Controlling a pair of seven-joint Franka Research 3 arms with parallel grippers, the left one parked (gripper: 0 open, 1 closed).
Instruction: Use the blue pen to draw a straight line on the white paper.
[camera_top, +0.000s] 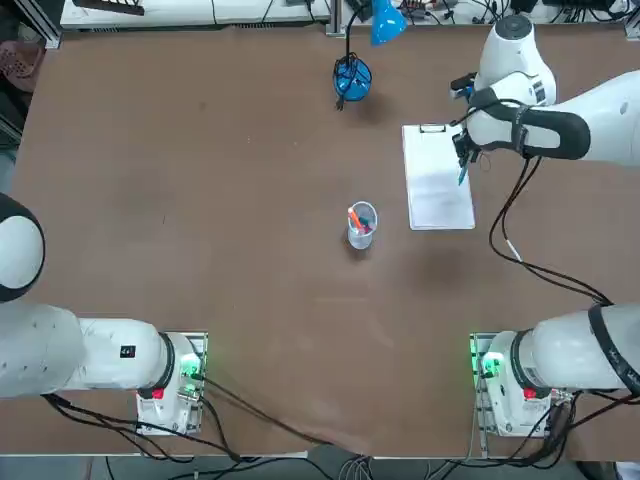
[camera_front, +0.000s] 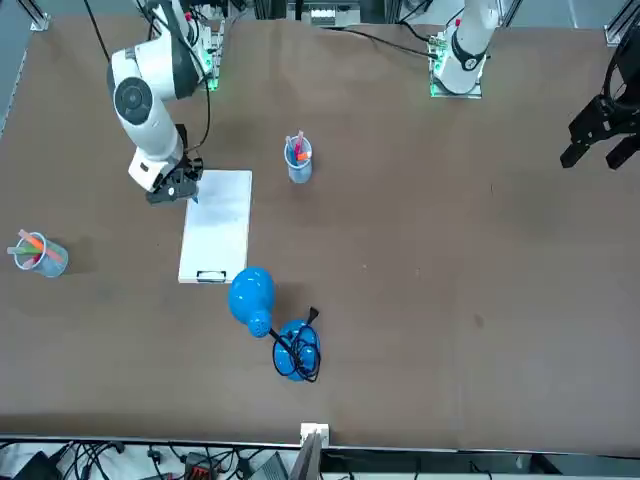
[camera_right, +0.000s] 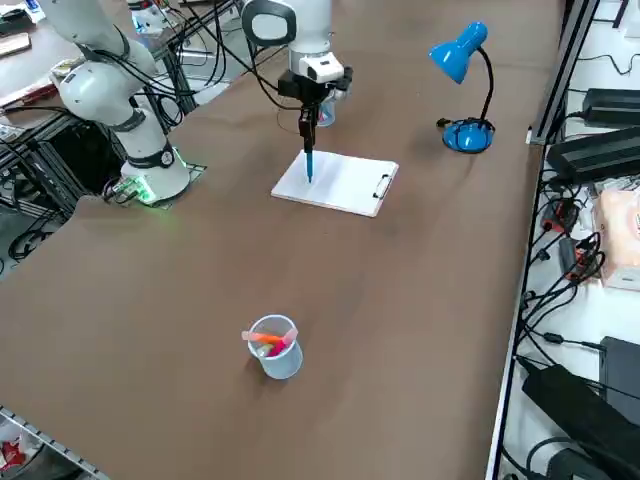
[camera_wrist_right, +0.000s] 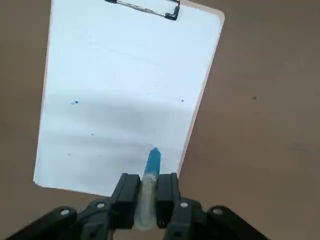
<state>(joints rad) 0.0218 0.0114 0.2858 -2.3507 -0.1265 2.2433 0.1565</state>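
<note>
The white paper (camera_top: 438, 178) lies on a clipboard at the far right of the table, its metal clip (camera_top: 433, 128) at the far edge. My right gripper (camera_top: 463, 158) hangs over the sheet's right edge, shut on the blue pen (camera_top: 463, 175), which points straight down. In the right side view the blue pen (camera_right: 309, 160) hangs upright from the gripper (camera_right: 308, 118) with its tip a few centimetres above the white paper (camera_right: 340, 182). Between the two fingers (camera_wrist_right: 125, 192) in the wrist view, the blue pen (camera_wrist_right: 151, 165) sticks out over the white paper (camera_wrist_right: 120, 95), near its edge.
A clear cup (camera_top: 361, 224) with pink and orange pens stands left of the clipboard. A blue desk lamp (camera_top: 352, 78) sits at the table's far edge. Another cup of pens (camera_right: 274, 346) stands out to the robot's right, nearest the side camera.
</note>
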